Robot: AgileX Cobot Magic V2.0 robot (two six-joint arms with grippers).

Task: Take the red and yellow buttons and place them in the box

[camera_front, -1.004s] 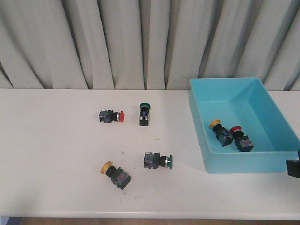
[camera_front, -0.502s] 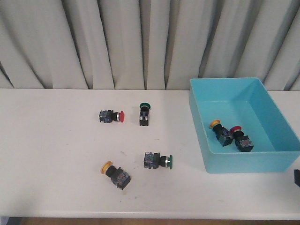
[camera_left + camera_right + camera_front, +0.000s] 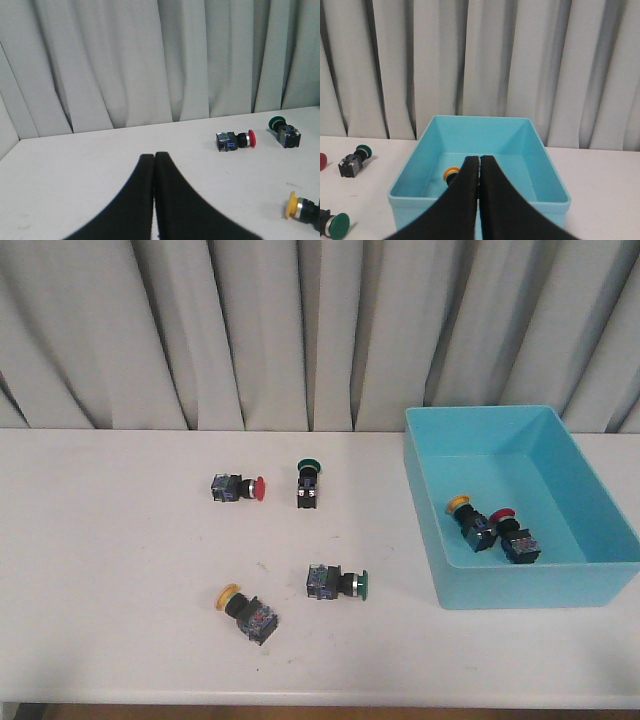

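Note:
A red button lies on its side on the table's middle left; the left wrist view shows it too. A yellow button lies nearer the front; its cap shows in the left wrist view. The turquoise box stands at the right and holds a yellow button and a red button. Neither gripper shows in the front view. My left gripper is shut and empty, well short of the red button. My right gripper is shut and empty, in front of the box.
Two green-capped buttons lie on the table: one at the back and one in the middle. Both show at the edge of the right wrist view, the back one and the middle one. A grey curtain hangs behind the table.
The dark piece of the right gripper at the front view's right edge has slid down and out of the frame. The buttons and box have not moved.

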